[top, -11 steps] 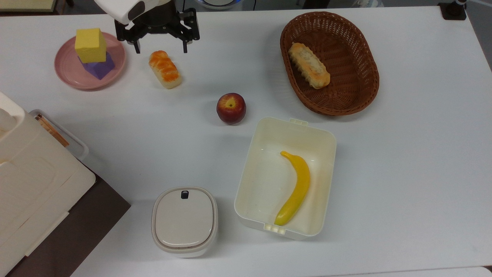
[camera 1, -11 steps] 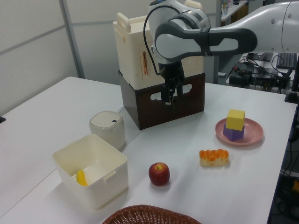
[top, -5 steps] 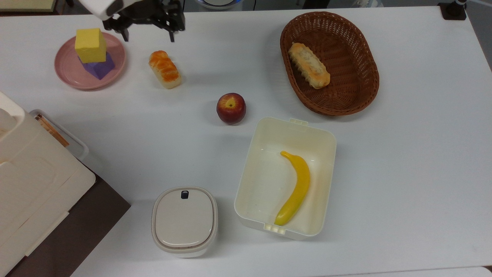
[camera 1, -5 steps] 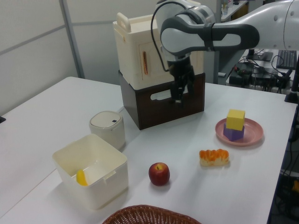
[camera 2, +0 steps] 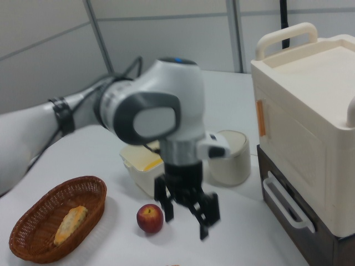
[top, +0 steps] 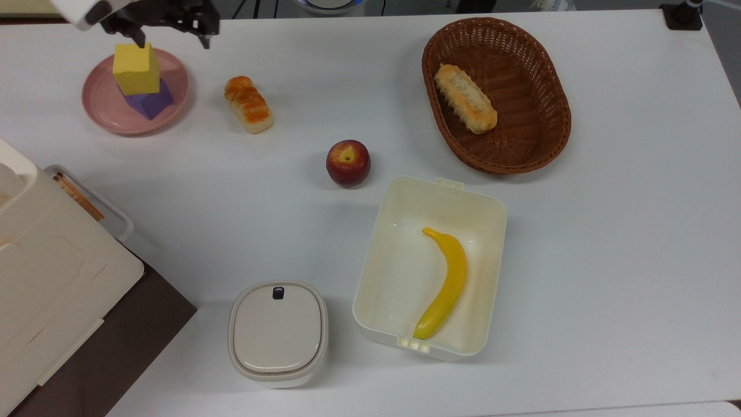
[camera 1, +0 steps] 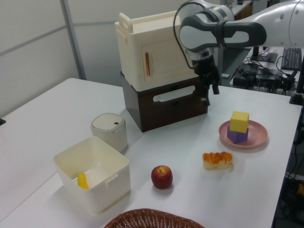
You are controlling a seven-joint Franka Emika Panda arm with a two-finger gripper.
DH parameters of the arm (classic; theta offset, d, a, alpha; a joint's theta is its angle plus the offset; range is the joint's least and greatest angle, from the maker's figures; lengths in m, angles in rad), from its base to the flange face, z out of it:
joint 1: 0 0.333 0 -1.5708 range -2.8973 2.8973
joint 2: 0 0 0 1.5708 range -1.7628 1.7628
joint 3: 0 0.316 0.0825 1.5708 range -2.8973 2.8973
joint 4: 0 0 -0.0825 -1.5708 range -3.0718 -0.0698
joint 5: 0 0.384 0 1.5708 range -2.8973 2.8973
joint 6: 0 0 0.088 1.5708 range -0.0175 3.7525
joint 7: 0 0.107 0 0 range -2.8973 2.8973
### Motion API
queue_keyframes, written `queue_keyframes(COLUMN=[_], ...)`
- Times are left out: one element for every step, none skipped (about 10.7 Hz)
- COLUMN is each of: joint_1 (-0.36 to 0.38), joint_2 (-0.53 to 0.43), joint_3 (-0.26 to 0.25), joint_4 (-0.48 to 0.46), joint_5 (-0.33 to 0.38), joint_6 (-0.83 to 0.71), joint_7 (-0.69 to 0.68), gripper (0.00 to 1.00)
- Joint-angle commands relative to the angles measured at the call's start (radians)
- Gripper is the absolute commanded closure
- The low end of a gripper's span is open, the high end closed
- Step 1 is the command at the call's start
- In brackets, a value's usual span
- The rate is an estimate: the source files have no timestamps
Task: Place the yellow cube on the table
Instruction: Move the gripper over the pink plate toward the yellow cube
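End effector [top: 171, 36]: fingers spread apart, nothing held.
Yellow cube [top: 136, 68]: stacked on purple cube [top: 149, 99], just toward the top view's lower left of the end effector.

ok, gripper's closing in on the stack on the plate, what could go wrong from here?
The yellow cube sits twisted on the purple cube, so an off-centre grasp may topple the stack or drag the purple one along. The open gripper is not yet centred over it; a finger could clip the cube's top. The pink plate may slide.

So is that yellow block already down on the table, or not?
Not yet. The yellow cube sits stacked on the purple cube in the pink plate.
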Motion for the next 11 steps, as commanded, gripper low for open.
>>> queue_keyframes(joint_1=[-0.063, -0.076, -0.083, -0.085, -0.088, -0.088, -0.091, -0.103, -0.106, -0.107, -0.105], joint_2=[0.045, 0.075, 0.104, 0.140, 0.172, 0.192, 0.200, 0.206, 0.217, 0.223, 0.224], joint_3=[-0.004, -0.004, -0.004, -0.004, -0.004, -0.004, -0.004, -0.006, -0.004, -0.004, -0.004], joint_4=[-0.037, -0.037, -0.037, -0.037, -0.037, -0.037, -0.037, -0.037, -0.039, -0.037, -0.037], joint_5=[-0.050, -0.082, -0.113, -0.154, -0.201, -0.226, -0.230, -0.237, -0.245, -0.251, -0.265], joint_6=[-0.013, -0.013, -0.008, -0.006, -0.006, -0.005, -0.002, 0.000, 0.003, 0.003, 0.004], joint_7=[-0.136, -0.145, -0.145, -0.145, -0.145, -0.145, -0.145, -0.145, -0.145, -0.145, -0.147], gripper=[0.00, 0.00, 0.00, 0.00, 0.00, 0.00, 0.00, 0.00, 0.00, 0.00, 0.13])
